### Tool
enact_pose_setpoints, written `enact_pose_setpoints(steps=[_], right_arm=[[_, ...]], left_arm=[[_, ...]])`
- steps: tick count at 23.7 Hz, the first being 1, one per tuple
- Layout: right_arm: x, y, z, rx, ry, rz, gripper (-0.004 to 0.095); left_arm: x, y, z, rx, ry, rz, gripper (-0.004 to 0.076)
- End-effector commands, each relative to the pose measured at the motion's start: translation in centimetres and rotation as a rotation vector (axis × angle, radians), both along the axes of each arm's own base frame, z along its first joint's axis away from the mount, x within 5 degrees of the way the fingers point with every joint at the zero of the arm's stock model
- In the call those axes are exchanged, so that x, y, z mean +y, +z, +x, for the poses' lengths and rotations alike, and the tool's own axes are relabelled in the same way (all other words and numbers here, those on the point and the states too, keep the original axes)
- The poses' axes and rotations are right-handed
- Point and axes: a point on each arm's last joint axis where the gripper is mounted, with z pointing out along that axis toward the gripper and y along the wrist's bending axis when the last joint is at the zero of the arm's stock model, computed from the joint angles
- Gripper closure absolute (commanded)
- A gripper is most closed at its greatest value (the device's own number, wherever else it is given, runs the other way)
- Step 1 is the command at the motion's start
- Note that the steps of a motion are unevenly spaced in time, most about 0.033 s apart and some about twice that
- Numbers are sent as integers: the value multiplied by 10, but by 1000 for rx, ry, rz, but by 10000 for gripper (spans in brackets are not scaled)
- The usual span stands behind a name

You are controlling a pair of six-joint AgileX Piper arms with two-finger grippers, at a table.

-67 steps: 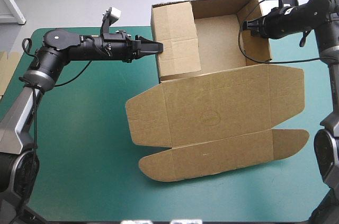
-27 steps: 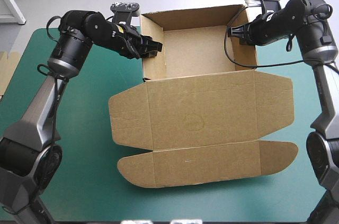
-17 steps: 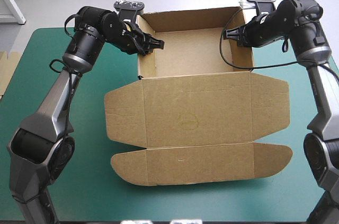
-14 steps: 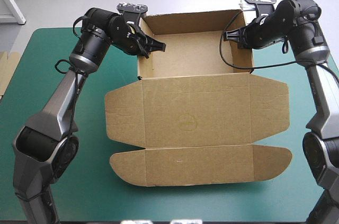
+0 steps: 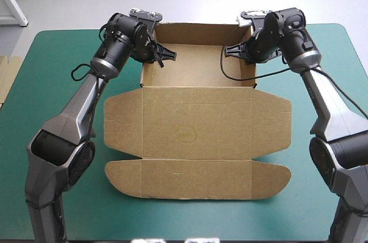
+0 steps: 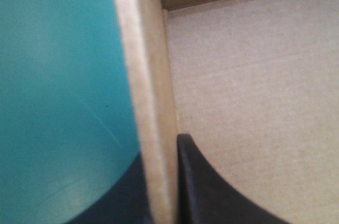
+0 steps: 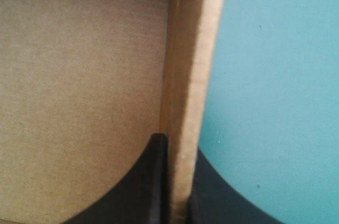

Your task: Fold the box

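Note:
The brown box (image 5: 198,122) is held as an open tray above the far middle of the table, its lid spread flat toward the front. My left gripper (image 5: 164,54) is shut on the box's left wall (image 6: 148,75), one black finger (image 6: 196,181) inside the tray and one outside. My right gripper (image 5: 237,50) is shut on the box's right wall (image 7: 190,49) in the same way, with a finger (image 7: 153,181) on the inner side. Both wrist views show the tray floor (image 6: 254,75) on one side of the wall and the teal-green cover (image 7: 275,75) on the other.
An edge of more brown board (image 5: 4,79) shows at the table's left edge. Bare teal-green cover (image 5: 52,139) lies to the left, right and front of the box.
Earlier the box's left side flap leaned over the tray; it now stands as a tucked wall. Both grippers closed on the side walls, and the box was carried left and lowered above the table.

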Motion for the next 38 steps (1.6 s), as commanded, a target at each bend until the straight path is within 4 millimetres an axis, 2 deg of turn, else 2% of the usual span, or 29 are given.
enact_pose_setpoints(steps=[1, 13, 16, 25, 31, 38], right_arm=[[0, 28, -12, -83, 50, 7, 903], [1, -7, 9, -3, 65, -40, 903], [-4, -27, 22, 39, 69, -67, 904], [10, -73, 43, 103, 91, -75, 904], [14, -81, 46, 109, 103, -83, 904], [15, -80, 46, 107, 104, -79, 905]], left_arm=[[8, 21, -11, -35, -34, 53, 734], [6, -32, 19, 97, -16, 40, 734], [19, -47, 32, 128, 19, 31, 734], [17, -80, 53, 115, 31, 51, 734], [11, -109, 61, 176, 30, 36, 734], [12, -103, 59, 180, 23, 42, 734]])
